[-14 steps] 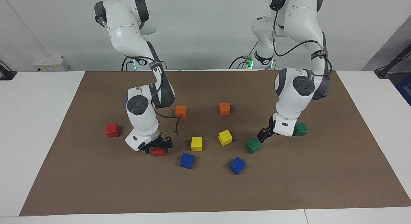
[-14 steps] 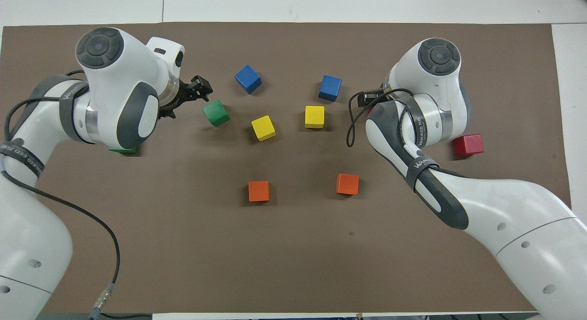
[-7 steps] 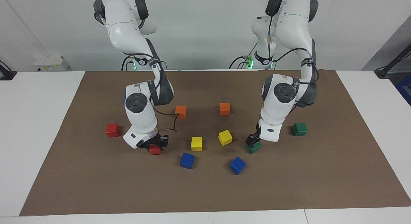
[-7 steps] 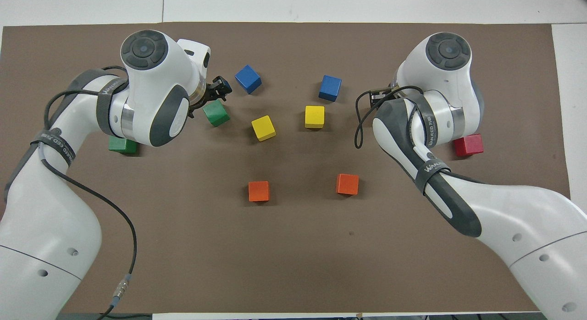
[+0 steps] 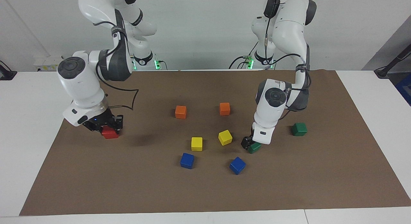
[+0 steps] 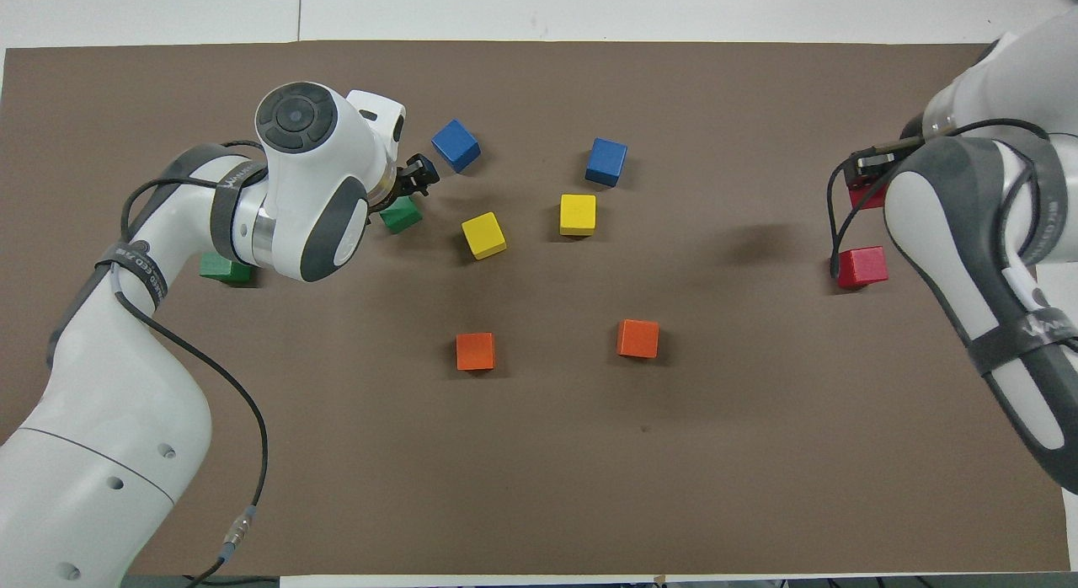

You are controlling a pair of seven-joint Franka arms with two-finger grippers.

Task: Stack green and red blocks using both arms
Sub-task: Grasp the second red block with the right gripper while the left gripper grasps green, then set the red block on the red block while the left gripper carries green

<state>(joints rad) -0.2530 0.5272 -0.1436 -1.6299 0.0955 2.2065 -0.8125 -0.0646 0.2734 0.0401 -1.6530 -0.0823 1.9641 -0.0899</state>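
My right gripper [image 5: 107, 127] is shut on a red block [image 5: 110, 133] and holds it high over the right arm's end of the mat. The held block also shows in the overhead view [image 6: 866, 197]. The second red block [image 6: 861, 266] rests on the mat under it. In the facing view the gripper and its block hide it. My left gripper [image 5: 249, 143] is down at a dark green block [image 5: 256, 148], which rests on the mat. The second green block [image 5: 299, 129] lies nearer to the robots, toward the left arm's end.
Two orange cubes [image 5: 180, 112] [image 5: 224, 108], two yellow cubes [image 5: 196, 143] [image 5: 225, 137] and two blue cubes [image 5: 187, 160] [image 5: 237, 165] lie mid-table on the brown mat [image 5: 353, 169]. One yellow and one blue cube are close to the left gripper.
My right gripper lifted a red block and carried it toward the right arm's end, over the other red block. My left gripper came across and down onto the green block.
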